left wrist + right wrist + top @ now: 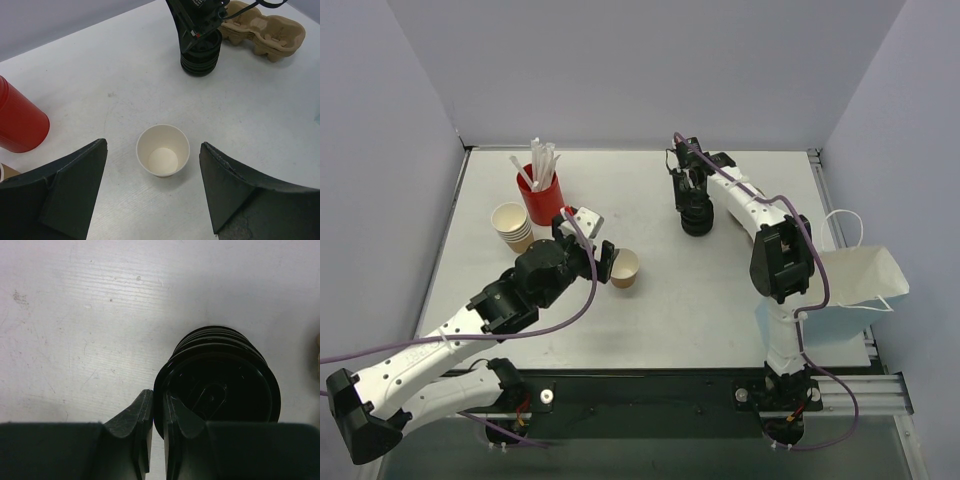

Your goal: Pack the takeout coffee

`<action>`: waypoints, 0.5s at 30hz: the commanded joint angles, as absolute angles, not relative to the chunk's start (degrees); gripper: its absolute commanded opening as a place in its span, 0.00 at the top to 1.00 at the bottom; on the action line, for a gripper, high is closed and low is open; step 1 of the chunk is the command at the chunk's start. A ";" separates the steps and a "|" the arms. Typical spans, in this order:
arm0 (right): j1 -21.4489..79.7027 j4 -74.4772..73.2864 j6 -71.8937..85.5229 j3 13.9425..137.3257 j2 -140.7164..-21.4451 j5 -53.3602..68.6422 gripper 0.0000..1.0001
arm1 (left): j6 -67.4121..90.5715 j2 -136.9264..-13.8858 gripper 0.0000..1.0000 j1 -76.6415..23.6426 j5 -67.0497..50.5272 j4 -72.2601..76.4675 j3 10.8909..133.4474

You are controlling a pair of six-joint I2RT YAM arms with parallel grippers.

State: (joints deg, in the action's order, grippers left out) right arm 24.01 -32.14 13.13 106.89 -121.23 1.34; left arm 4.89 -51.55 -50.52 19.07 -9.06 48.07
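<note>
So the takeout coffee isn't a thing yet. The cup (163, 157) sits upright and lidless on the table, and it looks empty from above. Our left gripper (153, 146) hangs over it with its fingers spread wide, one on each side and neither touching.

Across the table, the right gripper (157, 400) is closed down narrow on the rim of the top lid (220, 400) of the lid stack (200, 342), one finger inside the edge and one outside.

That pinch is what worries us. It's a thin bite at one edge, so on a lift the lid could swing, slip out, or drag a nested lid up with it. A sideways tug could also knock the stack over toward the cup carrier (265, 27) just beside it.

On the left, the paper cup is light and soft. An off-centre close would shove or tip it, and a hard squeeze would ovalise the rim so the lid won't seat. The paper bag (865, 275) waits well apart on the right.
</note>
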 commanded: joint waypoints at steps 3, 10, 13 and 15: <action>23.64 -34.01 12.74 106.70 -115.67 2.11 0.94 | 4.31 -51.77 0.16 -50.01 19.07 -8.08 48.08; 23.55 -33.40 16.34 104.07 -106.89 17.72 0.95 | 10.71 -50.45 0.16 -49.83 15.39 -12.73 50.79; 23.47 -29.47 20.47 99.26 -101.09 27.05 0.95 | 16.95 -50.01 0.20 -49.40 10.64 -17.74 53.96; 23.47 -23.68 25.91 96.52 -96.08 33.99 0.95 | 20.28 -49.22 0.21 -49.13 7.84 -19.95 55.10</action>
